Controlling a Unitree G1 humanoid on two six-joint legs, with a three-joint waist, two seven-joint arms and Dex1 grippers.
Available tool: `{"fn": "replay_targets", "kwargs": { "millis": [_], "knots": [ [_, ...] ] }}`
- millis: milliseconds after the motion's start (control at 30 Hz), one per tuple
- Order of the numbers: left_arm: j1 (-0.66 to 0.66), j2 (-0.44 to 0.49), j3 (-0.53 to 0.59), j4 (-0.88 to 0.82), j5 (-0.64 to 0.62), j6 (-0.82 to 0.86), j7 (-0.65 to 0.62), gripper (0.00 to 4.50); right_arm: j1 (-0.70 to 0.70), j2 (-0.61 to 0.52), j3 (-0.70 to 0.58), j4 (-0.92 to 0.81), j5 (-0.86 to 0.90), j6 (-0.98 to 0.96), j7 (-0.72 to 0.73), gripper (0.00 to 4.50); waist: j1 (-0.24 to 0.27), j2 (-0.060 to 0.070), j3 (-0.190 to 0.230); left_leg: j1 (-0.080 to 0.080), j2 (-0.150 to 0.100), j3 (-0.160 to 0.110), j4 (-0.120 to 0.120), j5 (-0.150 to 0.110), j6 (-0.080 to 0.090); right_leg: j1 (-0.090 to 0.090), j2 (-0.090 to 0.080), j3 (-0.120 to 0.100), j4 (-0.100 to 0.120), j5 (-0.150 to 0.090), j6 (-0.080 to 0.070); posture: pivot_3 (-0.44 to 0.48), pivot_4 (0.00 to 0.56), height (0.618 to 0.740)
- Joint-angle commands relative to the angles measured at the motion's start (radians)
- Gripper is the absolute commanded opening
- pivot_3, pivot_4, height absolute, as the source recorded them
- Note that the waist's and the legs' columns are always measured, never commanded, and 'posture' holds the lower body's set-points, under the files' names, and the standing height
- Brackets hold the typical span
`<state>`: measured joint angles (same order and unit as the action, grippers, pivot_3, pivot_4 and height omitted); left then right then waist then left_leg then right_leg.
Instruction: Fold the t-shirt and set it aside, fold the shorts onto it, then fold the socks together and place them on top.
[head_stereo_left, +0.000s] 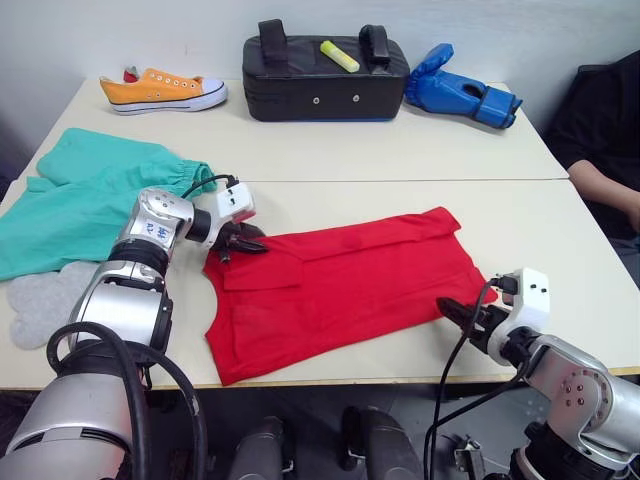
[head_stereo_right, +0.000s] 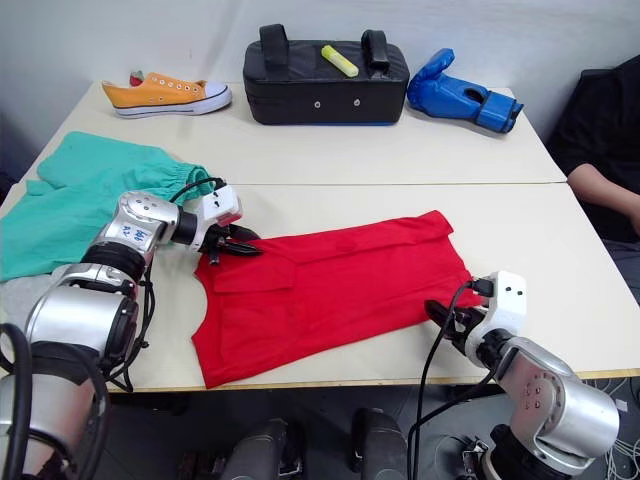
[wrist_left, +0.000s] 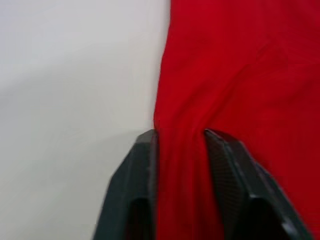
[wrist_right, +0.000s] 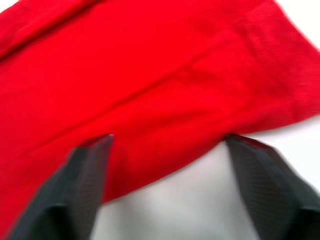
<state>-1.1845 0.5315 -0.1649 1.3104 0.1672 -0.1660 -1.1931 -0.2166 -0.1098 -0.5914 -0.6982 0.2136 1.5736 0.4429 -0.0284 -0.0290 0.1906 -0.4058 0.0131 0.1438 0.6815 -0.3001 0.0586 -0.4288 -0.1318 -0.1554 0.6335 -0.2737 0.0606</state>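
Observation:
The red t-shirt (head_stereo_left: 340, 285) lies partly folded in the middle of the near table. My left gripper (head_stereo_left: 243, 243) is at its left edge, closing on a fold of the red cloth (wrist_left: 182, 150). At the shirt's near right hem, my right gripper (head_stereo_left: 455, 312) stands open, its fingers (wrist_right: 90, 170) straddling the hem edge. The teal shorts (head_stereo_left: 80, 195) are spread at the left of the table. The grey socks (head_stereo_left: 40, 300) lie at the near left edge, beside my left arm.
At the back of the far table are an orange sneaker (head_stereo_left: 165, 90), a black padded bag (head_stereo_left: 325, 75) with a yellow marker (head_stereo_left: 339, 56) on top, and a blue glove (head_stereo_left: 462, 92). A person's arm (head_stereo_left: 605, 190) rests at the right edge.

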Motion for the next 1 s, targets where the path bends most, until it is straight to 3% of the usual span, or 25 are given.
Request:
{"fn": "replay_targets", "kwargs": {
  "millis": [33, 67, 233, 433, 633, 900, 1000],
  "knots": [
    [0.007, 0.020, 0.010, -0.002, 0.011, -0.002, -0.001, 0.33, 0.012, -0.005, 0.022, 0.040, 0.021, 0.010, -0.019, 2.09, 0.000, 0.000, 0.000, 0.000, 0.000, 0.000, 0.000, 0.000, 0.000, 0.000, 0.000, 0.000, 0.000, 0.000, 0.000, 0.000, 0.150, 0.740],
    [0.009, 0.022, 0.011, -0.002, 0.010, 0.001, -0.008, 0.03, 0.012, -0.013, 0.029, 0.044, 0.024, 0.002, -0.021, 1.76, -0.001, 0.000, 0.000, 0.000, 0.000, 0.000, 0.000, 0.000, 0.000, 0.000, 0.000, 0.000, 0.000, 0.000, 0.000, 0.000, 0.150, 0.740],
    [0.031, 0.045, 0.022, -0.009, -0.005, 0.036, -0.078, 0.00, -0.001, -0.050, 0.070, 0.081, 0.037, -0.048, -0.025, 0.02, -0.009, 0.000, 0.000, 0.001, 0.001, 0.000, -0.001, 0.000, -0.001, 0.000, 0.000, 0.000, 0.000, 0.000, 0.000, 0.000, 0.150, 0.740],
    [0.095, 0.090, 0.054, -0.066, -0.039, 0.049, -0.161, 0.00, -0.093, -0.116, 0.115, 0.218, 0.049, -0.128, -0.028, 0.02, -0.024, 0.000, 0.000, 0.001, 0.001, 0.001, -0.001, 0.000, -0.001, 0.000, 0.001, 0.000, 0.001, 0.000, -0.001, 0.000, 0.150, 0.740],
    [0.225, 0.126, 0.105, -0.233, -0.109, 0.187, -0.160, 0.00, -0.277, -0.231, 0.227, 0.527, 0.036, -0.315, -0.015, 0.02, -0.029, 0.002, 0.001, 0.002, 0.001, 0.002, -0.001, 0.000, -0.002, -0.001, 0.000, 0.002, 0.003, -0.001, -0.001, 0.000, 0.150, 0.740],
    [0.579, 0.140, 0.208, -0.839, -0.248, 0.551, -0.005, 0.00, -0.668, -0.305, 0.438, 1.222, -0.065, -0.712, 0.037, 0.02, -0.047, 0.005, 0.002, 0.004, 0.001, 0.003, -0.003, 0.001, -0.003, -0.001, 0.001, 0.004, 0.006, -0.001, -0.002, 0.000, 0.150, 0.740],
    [0.696, 0.109, 0.264, -1.078, -0.295, 0.706, 0.134, 0.00, -0.782, -0.314, 0.494, 1.469, -0.115, -0.854, 0.049, 0.02, -0.048, 0.005, 0.002, 0.004, 0.001, 0.003, -0.004, 0.001, -0.003, 0.000, 0.001, 0.004, 0.005, -0.001, -0.002, 0.000, 0.150, 0.740]
  ]
}}
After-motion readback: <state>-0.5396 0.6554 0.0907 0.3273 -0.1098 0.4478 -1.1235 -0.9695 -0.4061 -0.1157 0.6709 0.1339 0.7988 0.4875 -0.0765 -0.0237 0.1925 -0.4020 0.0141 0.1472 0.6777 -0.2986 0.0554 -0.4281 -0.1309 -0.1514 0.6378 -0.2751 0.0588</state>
